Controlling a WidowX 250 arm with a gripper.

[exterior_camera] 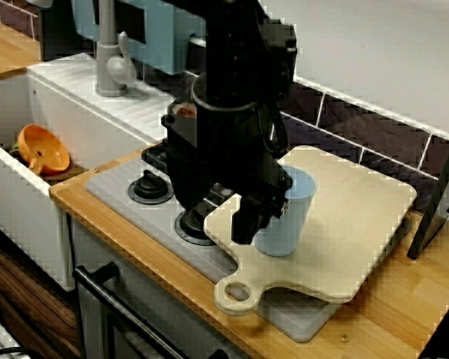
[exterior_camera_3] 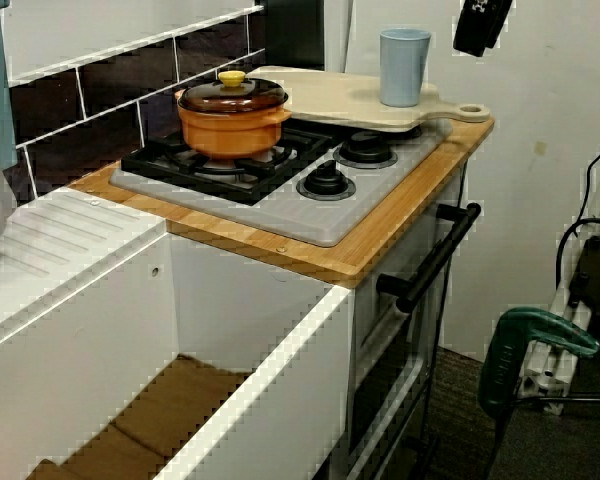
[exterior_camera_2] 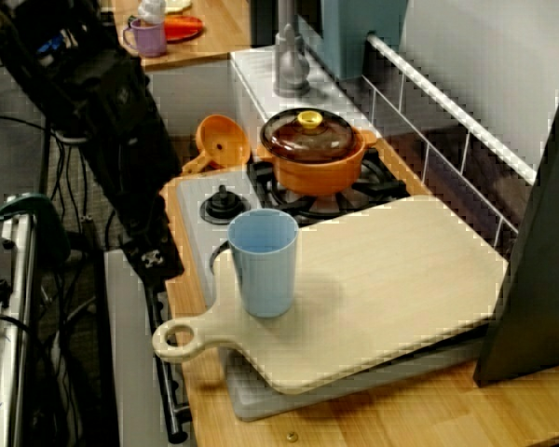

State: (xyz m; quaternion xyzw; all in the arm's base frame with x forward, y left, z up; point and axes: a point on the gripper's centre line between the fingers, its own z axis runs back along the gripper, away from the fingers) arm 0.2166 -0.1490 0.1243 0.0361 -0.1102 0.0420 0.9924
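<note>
Cup (exterior_camera: 290, 213), pale blue, plain, no handle, upright and mouth up on the near-left part of the board (exterior_camera: 359, 224).

Front view: the gripper (exterior_camera: 248, 221) hangs low in front of the cup's left side and hides part of its wall. Touching or just short of it: cannot tell. Fingers are a dark mass, so open or closed cannot be told either. The board lies across the right of the hob (exterior_camera: 135, 202) and overhangs it; its looped handle points to the table (exterior_camera: 404, 299) edge.

High view: 1 cup (exterior_camera_2: 264, 264), looks empty, thin wall, slight taper to the base. The gripper (exterior_camera_2: 156, 259) sits off its left, out past the table edge, with a clear gap between them. Pot (exterior_camera_2: 314, 154), orange with a brown lid, stands on the back burner, well apart from the cup.

Low view: the gripper (exterior_camera_3: 480, 28) shows up beside the cup (exterior_camera_3: 404, 67), at about rim height, not on it.

Judgement: probably light plastic, stiff enough but smooth, so slippery and easy to tip with a sideways nudge. Best hold is across the wall in the upper half, 2 fingers on opposite sides, or 1 finger inside the rim and 1 outside.
</note>
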